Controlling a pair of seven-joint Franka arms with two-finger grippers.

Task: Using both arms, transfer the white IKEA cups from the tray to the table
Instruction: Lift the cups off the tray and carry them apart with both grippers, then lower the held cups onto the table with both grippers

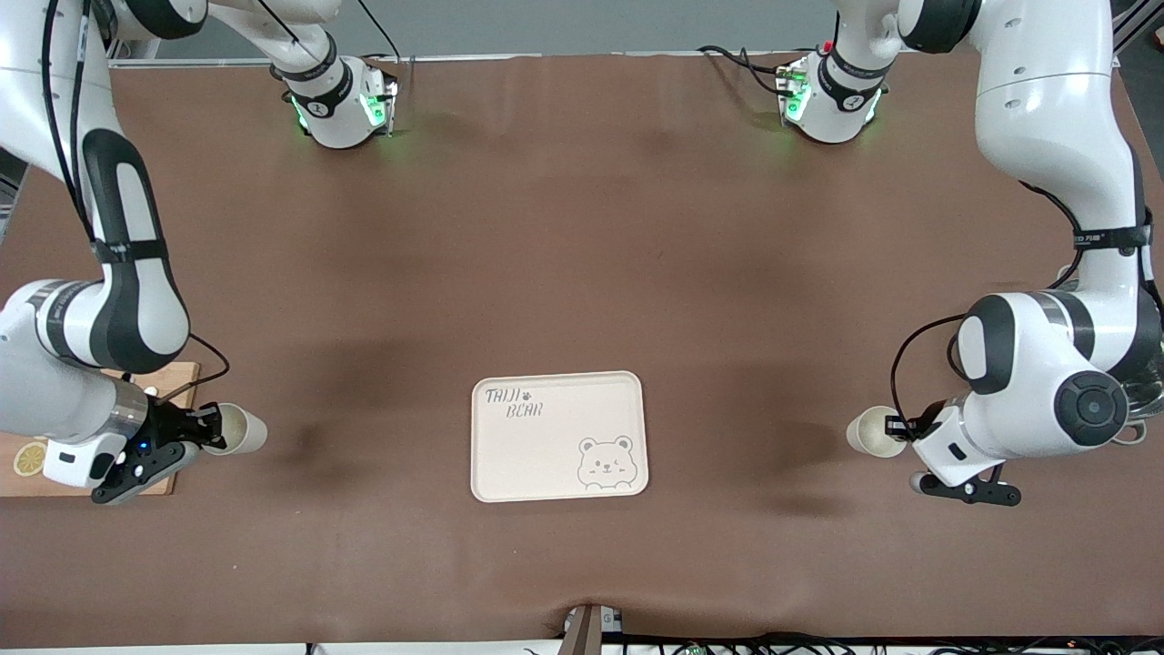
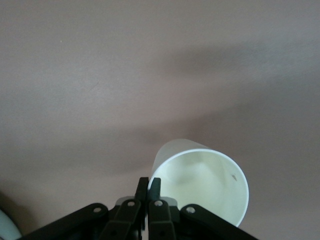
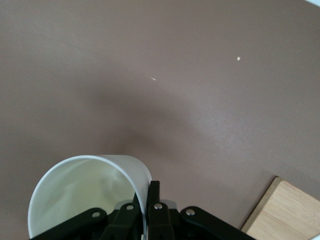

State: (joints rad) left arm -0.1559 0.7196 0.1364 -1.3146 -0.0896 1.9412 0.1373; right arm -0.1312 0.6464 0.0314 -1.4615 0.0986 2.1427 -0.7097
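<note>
We find the right claw [image 1: 207, 435] pinching the rim of one cup [image 1: 240, 429], held above the desk [image 1: 564, 236] beside a wooden board [image 1: 173, 373]. The left claw [image 1: 900, 428] is pinching the second cup [image 1: 875, 432] at its rim above the desk's other end. A tray [image 1: 556, 437] lies between them.

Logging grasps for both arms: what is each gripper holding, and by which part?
Left gripper pinches one white cup by its rim wall; right gripper pinches the other white cup likewise.
</note>
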